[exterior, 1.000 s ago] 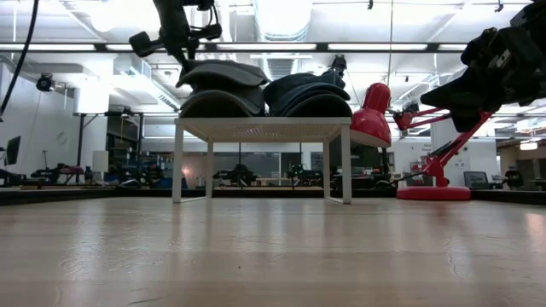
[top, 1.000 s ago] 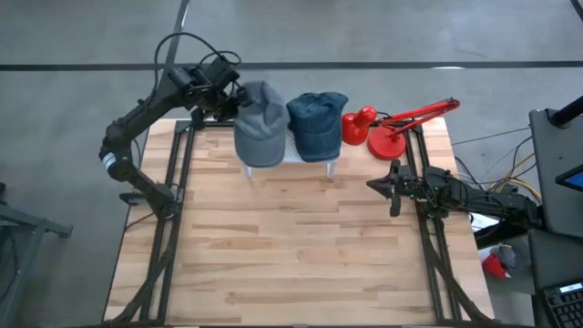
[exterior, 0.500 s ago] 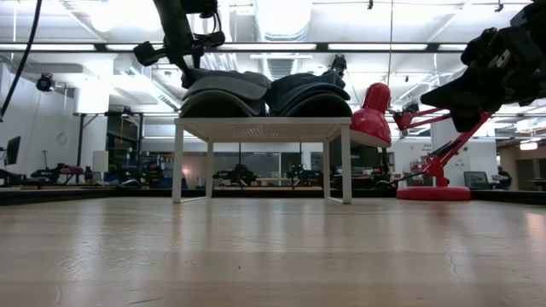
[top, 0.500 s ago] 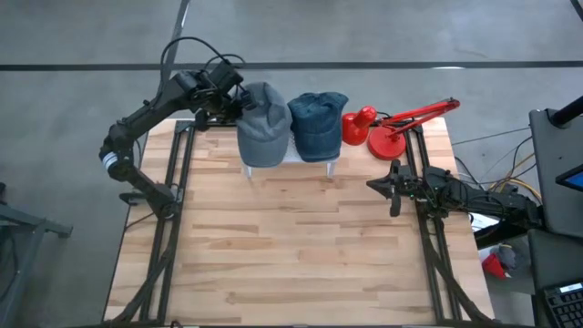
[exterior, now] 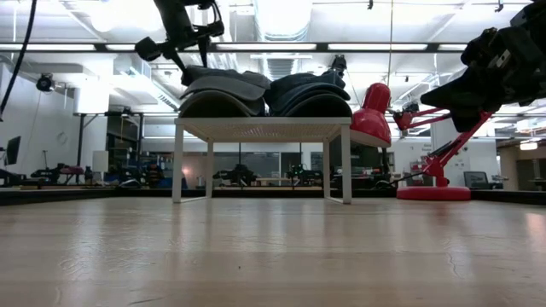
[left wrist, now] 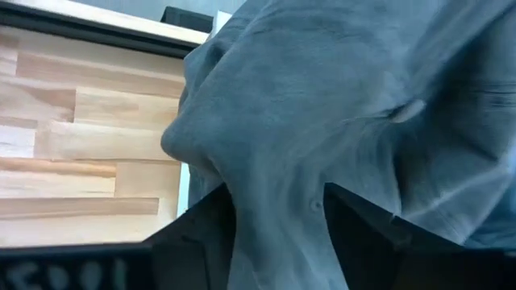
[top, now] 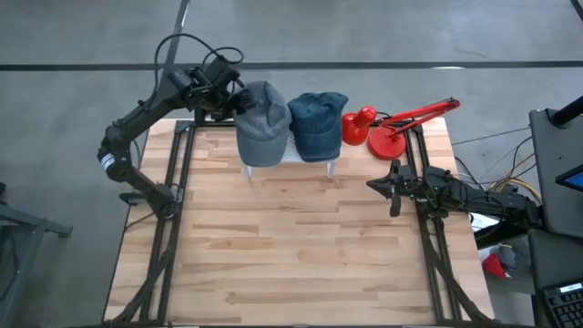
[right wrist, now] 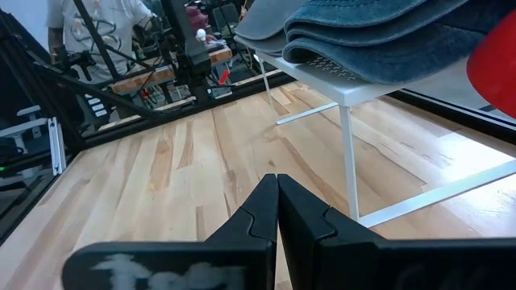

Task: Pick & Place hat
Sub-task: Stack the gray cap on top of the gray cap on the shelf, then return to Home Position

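Note:
A grey hat (top: 261, 123) lies on a small white stand (exterior: 264, 128) at the table's far edge, beside a blue hat (top: 317, 123). My left gripper (top: 234, 95) is at the grey hat's far-left end, just above it in the low view (exterior: 193, 61). In the left wrist view its fingers stand apart with a ridge of grey cloth (left wrist: 278, 185) between them. My right gripper (top: 372, 185) waits shut at the table's right side, level, pointing toward the table's left; its wrist view shows the tips (right wrist: 276, 193) together. My left gripper has its two fingers (left wrist: 205, 213) on either side of a raised fold at the grey hat's far-left end (left wrist: 274, 217), coming slanting down from the far left. Whether the fingers touch the cloth, I cannot tell. The hat rests on the stand.
A red desk lamp (top: 387, 128) stands at the far right, close to the blue hat. The stand's thin white legs (right wrist: 348, 161) rise from the wooden table (top: 291, 246). A person and equipment show in the room beyond the table's left side.
My left gripper has opened at the grey hat's far-left end. That end of the hat, held up a second ago, has sunk and now lies flatter on the stand. The right arm has kept still.

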You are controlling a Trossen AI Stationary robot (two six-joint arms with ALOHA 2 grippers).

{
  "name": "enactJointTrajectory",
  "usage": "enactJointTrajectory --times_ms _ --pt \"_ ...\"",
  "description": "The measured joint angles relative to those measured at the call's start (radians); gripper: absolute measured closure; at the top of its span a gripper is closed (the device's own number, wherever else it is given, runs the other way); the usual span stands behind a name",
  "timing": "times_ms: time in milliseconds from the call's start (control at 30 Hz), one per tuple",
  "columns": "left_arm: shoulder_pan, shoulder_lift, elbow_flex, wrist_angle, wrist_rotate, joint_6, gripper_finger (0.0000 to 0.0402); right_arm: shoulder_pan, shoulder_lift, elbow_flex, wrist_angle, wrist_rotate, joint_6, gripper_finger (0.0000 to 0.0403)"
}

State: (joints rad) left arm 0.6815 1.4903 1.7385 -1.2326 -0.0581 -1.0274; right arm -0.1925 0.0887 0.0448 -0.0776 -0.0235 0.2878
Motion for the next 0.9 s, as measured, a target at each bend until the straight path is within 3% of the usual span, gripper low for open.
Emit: enactJointTrajectory --times_ms 200,533,900 --pt "0.000 -0.040 0.006 0.000 0.006 0.005 0.0201 0.000 0.000 0.000 0.000 0.000 0.000 0.0394" --pt "0.001 -0.137 0.007 -0.003 0.041 0.010 0.0197 0.000 0.000 0.000 0.001 0.000 0.000 0.0394" --pt "-0.057 -0.310 0.007 -0.003 0.034 0.197 0.0197 0.000 0.000 0.000 0.001 0.000 0.000 0.0394"
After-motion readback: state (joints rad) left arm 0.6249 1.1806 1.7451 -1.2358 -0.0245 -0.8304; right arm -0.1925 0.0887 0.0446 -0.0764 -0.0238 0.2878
